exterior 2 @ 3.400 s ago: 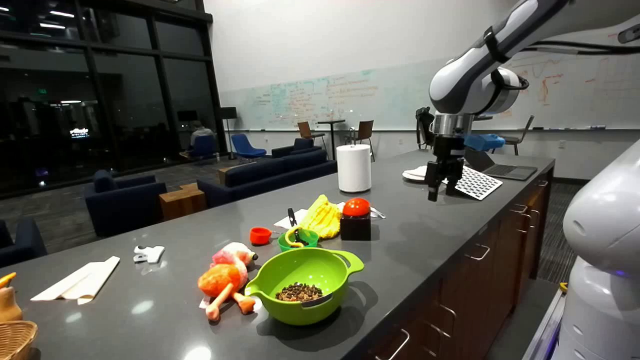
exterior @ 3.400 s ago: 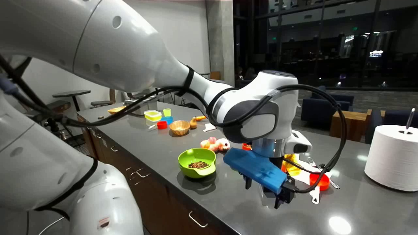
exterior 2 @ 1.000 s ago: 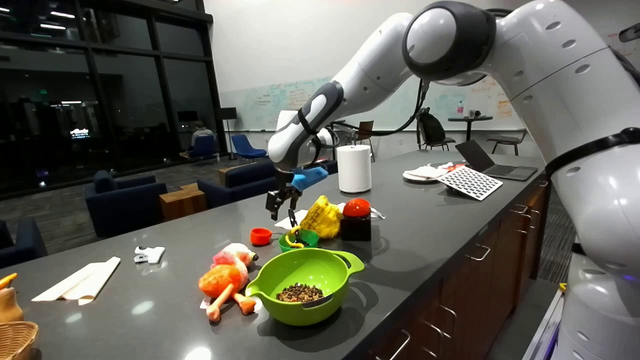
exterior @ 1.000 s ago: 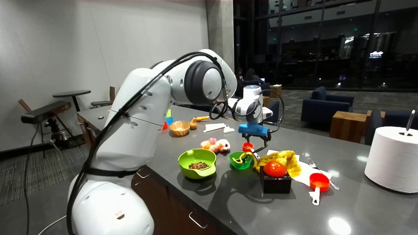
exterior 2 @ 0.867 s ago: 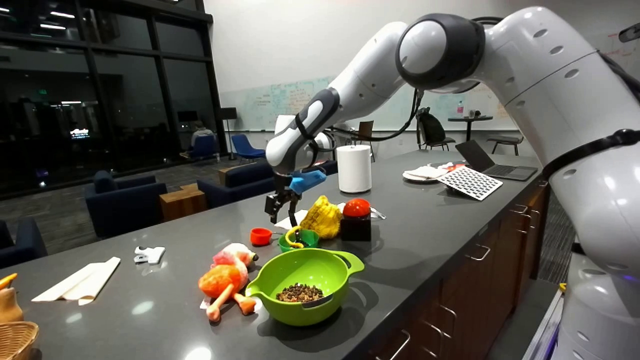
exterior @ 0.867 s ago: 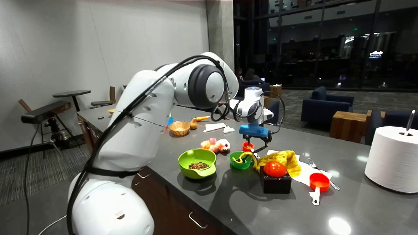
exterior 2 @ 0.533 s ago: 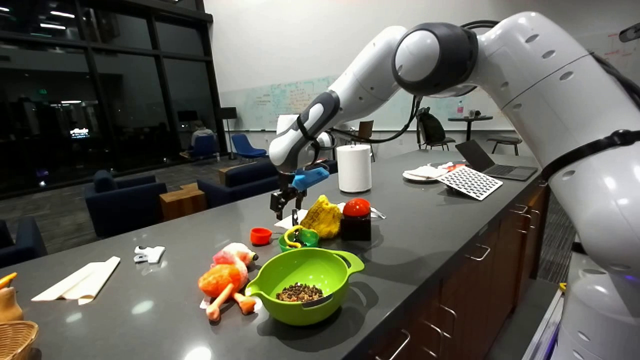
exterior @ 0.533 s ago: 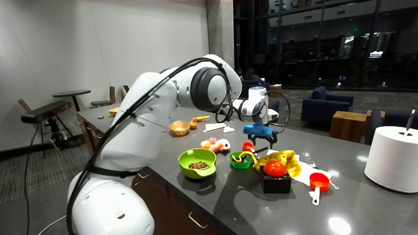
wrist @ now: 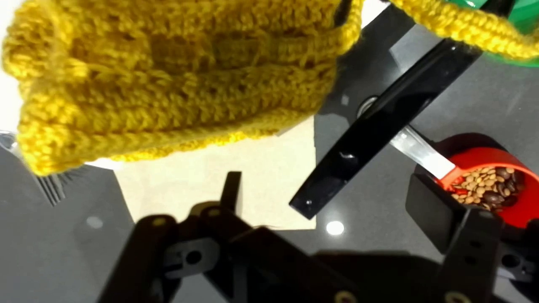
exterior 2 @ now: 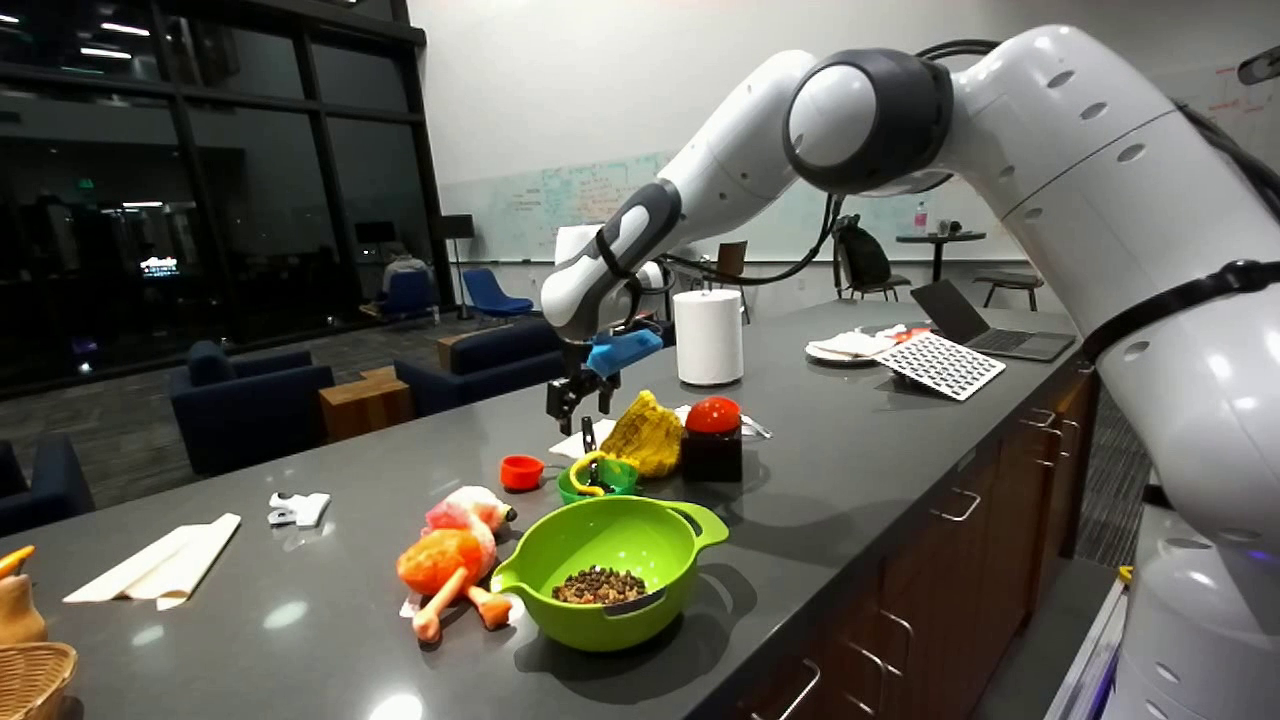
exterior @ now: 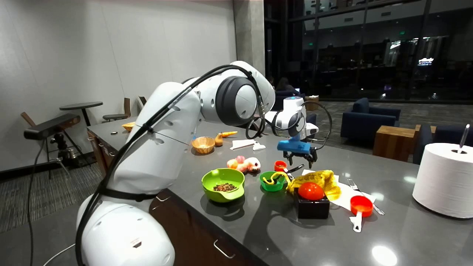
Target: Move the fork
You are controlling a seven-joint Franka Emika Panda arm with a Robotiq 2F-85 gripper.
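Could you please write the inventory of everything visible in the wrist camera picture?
Crumpled knitted cloth: one, yellow, upper left.
Round plastic-looking bowl: one, green, top right corner.
Knitted strand: one, yellow, in front of that bowl.
Slim straight utensil: one, black, top right towards centre; head not visible.
Round measuring cup: one, red with silver handle, right edge.
Bean-like pieces: many, tan and dark brown, inside that cup.
Metal fork: one, silver, left, partly hidden.
Flat paper napkin: one, cream, lower centre.
Paper-like sheet: count unclear, white, left edge.
Flat counter: one, grey, underneath.
Two-fingered gripper: one, black, bottom, open.
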